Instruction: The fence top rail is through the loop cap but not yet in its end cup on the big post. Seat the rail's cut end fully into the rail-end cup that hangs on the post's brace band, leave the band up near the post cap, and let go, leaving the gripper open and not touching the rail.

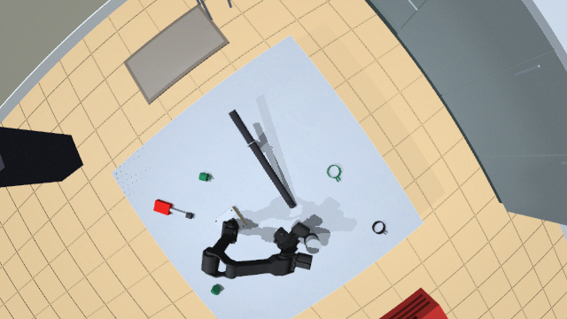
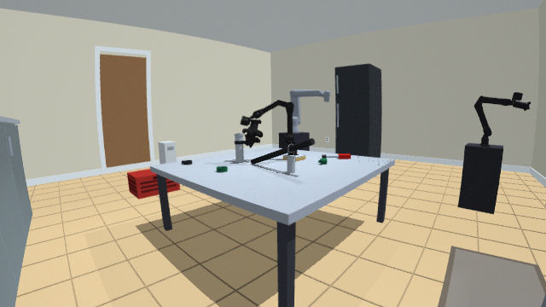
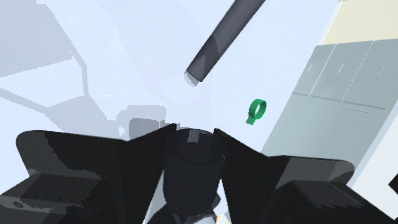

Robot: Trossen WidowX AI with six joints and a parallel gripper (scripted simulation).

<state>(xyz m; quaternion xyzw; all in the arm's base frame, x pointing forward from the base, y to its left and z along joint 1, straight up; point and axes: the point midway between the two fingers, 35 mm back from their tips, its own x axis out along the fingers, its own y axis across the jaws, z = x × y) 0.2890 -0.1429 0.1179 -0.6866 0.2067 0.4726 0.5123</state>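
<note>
The dark top rail (image 1: 266, 164) (image 2: 277, 153) (image 3: 225, 40) lies slanted across the white table (image 1: 354, 133), passing through the loop cap (image 1: 258, 143) (image 2: 291, 156) on the small post (image 2: 291, 165). Its cut end (image 1: 291, 205) (image 3: 192, 77) hangs free, apart from the big light-grey post (image 1: 314, 244) (image 2: 239, 154). My gripper (image 1: 303, 232) (image 2: 252, 136) (image 3: 195, 130) is at the top of the big post, on the side toward the rail. It is shut on the dark rail-end cup (image 3: 192, 165), whose mouth faces the rail's cut end with a gap between them. The brace band is around the big post, near its top.
A green ring band (image 1: 334, 171) (image 2: 221, 169) (image 3: 257, 110) and a black ring band (image 1: 378, 227) (image 2: 186, 162) lie on the table to the right of the rail. A red-handled tool (image 1: 163, 206) (image 2: 343, 156) and two small green pieces (image 1: 204, 176) (image 1: 216, 290) lie on the left. A wooden strip (image 1: 239, 214) lies by the arm's base.
</note>
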